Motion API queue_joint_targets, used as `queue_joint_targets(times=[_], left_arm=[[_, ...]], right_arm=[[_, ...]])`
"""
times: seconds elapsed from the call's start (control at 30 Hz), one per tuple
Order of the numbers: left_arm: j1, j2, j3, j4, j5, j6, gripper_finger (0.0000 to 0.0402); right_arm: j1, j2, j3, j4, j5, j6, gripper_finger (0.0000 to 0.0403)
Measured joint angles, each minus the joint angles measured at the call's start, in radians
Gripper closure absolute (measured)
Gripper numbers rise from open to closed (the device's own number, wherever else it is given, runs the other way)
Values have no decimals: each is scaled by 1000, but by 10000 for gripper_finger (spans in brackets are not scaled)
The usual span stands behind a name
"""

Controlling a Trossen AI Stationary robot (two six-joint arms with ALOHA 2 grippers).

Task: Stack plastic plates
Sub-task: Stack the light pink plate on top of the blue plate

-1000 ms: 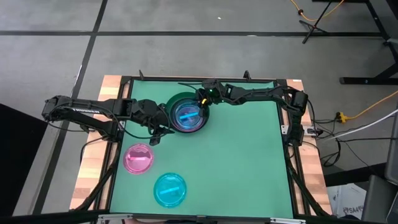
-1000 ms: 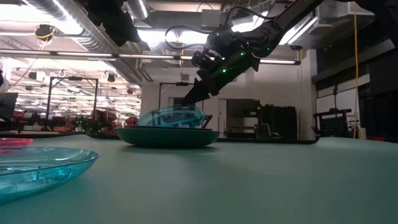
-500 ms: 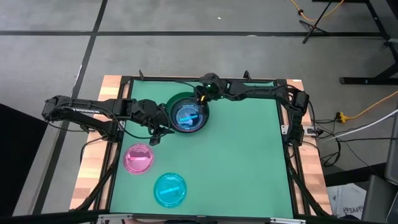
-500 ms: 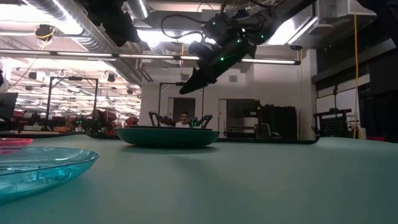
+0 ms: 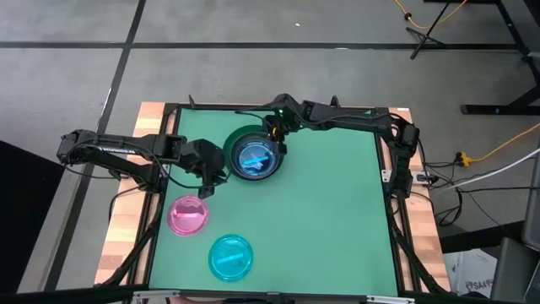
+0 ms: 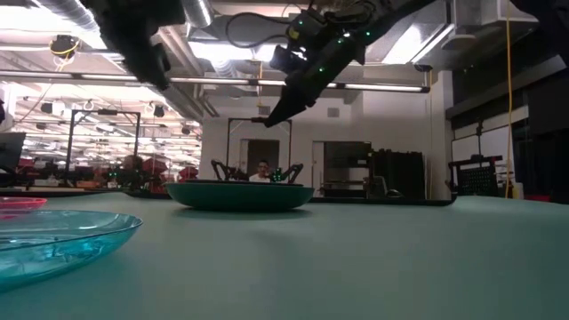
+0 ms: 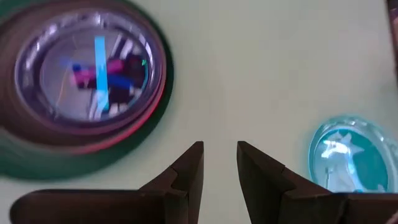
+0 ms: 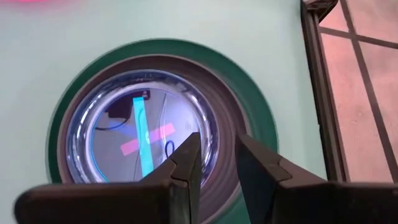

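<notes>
The stack (image 5: 256, 156) stands on the far middle of the table. It is a large dark green plate (image 6: 240, 195) holding a dark grey one and translucent cyan and pink plates (image 8: 146, 134). A single pink plate (image 5: 188, 214) and a single cyan plate (image 5: 230, 257) lie flat near the left front. My right gripper (image 5: 272, 139) hovers open above the stack's far rim, clear of it in the low view (image 6: 260, 121). My left gripper (image 5: 205, 187) is open over bare mat between the stack (image 7: 81, 74) and the pink plate.
A black frame rail (image 8: 320, 93) runs along the table's far edge just behind the stack. The mat's right half (image 5: 337, 219) is free surface. The cyan plate (image 6: 53, 242) sits close to the near edge, with the pink plate (image 6: 18, 204) behind it.
My right gripper held a cyan plate tilted over the stack, let it go and rose up and toward the far edge. The plate dropped flat into the stack. My left arm shifted slightly beside the stack.
</notes>
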Motion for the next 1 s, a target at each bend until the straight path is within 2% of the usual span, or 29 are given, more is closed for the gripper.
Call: queue_joint_targets(times=[0.57,0.73,1.0], left_arm=[[0,0,0,-258,-50,-43,311],[0,0,-16,-281,-50,23,311],[0,0,-128,-275,-45,124,311]], right_arm=[[0,0,0,-11,-2,-1,315],[0,0,0,-11,-2,-1,315],[0,1,0,-11,-2,-17,315]])
